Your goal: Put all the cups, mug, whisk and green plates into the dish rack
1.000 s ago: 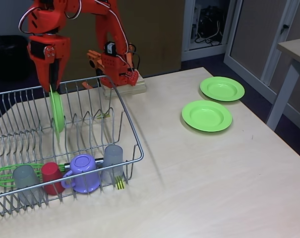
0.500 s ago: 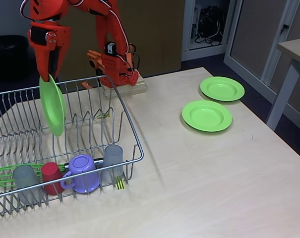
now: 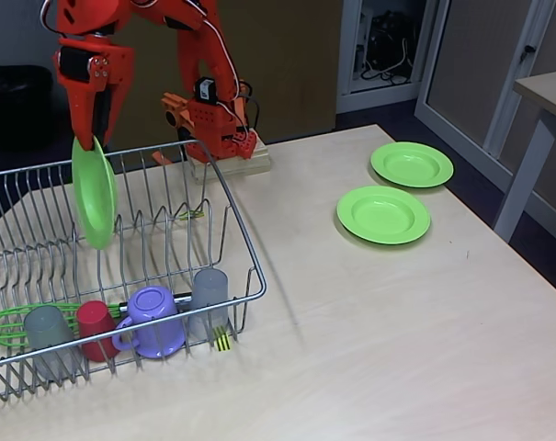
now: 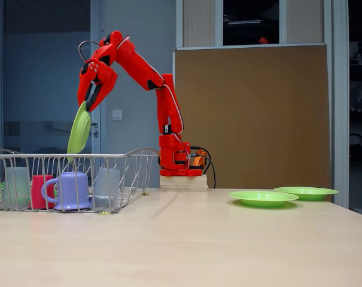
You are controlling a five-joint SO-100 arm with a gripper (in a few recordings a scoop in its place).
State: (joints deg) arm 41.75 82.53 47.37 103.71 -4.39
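Note:
My red gripper (image 3: 92,142) (image 4: 88,103) is shut on the top rim of a green plate (image 3: 94,197) (image 4: 79,131), which hangs on edge, tilted, above the middle of the silver wire dish rack (image 3: 245,248) (image 4: 127,156). Along the rack's front row stand a grey cup (image 3: 46,329), a red cup (image 3: 96,326) (image 4: 41,190), the purple mug (image 3: 153,320) (image 4: 70,190) and another grey cup (image 3: 209,292) (image 4: 106,186). The green whisk (image 3: 6,323) lies behind them at the left. Two more green plates (image 3: 383,214) (image 3: 412,164) lie flat on the table at the right.
The arm's base (image 3: 222,138) (image 4: 176,161) stands on a wooden block behind the rack. A second table's leg (image 3: 526,165) rises at the far right. Bare tabletop (image 3: 379,340) spreads between the rack and the flat plates.
The held plate has risen out of the rack's prongs and swung from edge-on to a tilted, face-showing angle; the gripper moved up slightly. Everything else stayed put.

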